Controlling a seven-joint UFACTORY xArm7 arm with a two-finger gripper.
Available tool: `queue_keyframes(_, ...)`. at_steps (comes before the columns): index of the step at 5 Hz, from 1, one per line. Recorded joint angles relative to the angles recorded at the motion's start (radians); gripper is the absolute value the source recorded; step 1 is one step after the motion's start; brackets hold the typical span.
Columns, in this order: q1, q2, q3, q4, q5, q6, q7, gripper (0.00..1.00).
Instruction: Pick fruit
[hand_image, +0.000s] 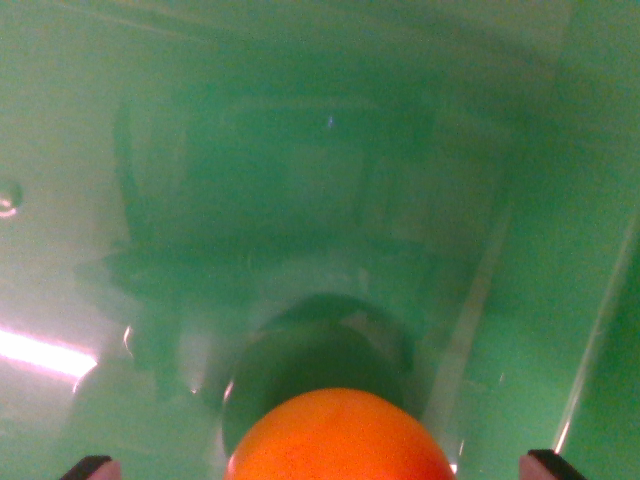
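Note:
An orange fruit (340, 440) fills the bottom middle of the wrist view, round and bright, cut off by the lower edge. It lies on or just over a glossy green surface (300, 180), with its dark shadow or reflection (315, 350) right behind it. Only the two dark fingertips (90, 466) of my gripper (320, 465) show, one in each bottom corner. They stand wide apart, well clear of the fruit on both sides, so the gripper is open with the orange between its fingers. Whether the orange touches the surface is not clear.
The green surface looks like the inside of a shiny bin, with a wall or edge (600, 300) rising on the wrist view's right. A bright light streak (40, 352) and a small droplet-like spot (8, 196) sit at the left.

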Motion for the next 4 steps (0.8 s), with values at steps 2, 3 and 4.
queue_keyframes(2,-0.0026,0.004,-0.004,-0.021,-0.0065,-0.022,-0.007,0.00)
queue_keyframes(3,-0.0046,0.007,-0.007,-0.038,-0.0116,-0.039,-0.012,0.00)
queue_keyframes(4,-0.0046,0.007,-0.007,-0.038,-0.0116,-0.039,-0.012,0.00)
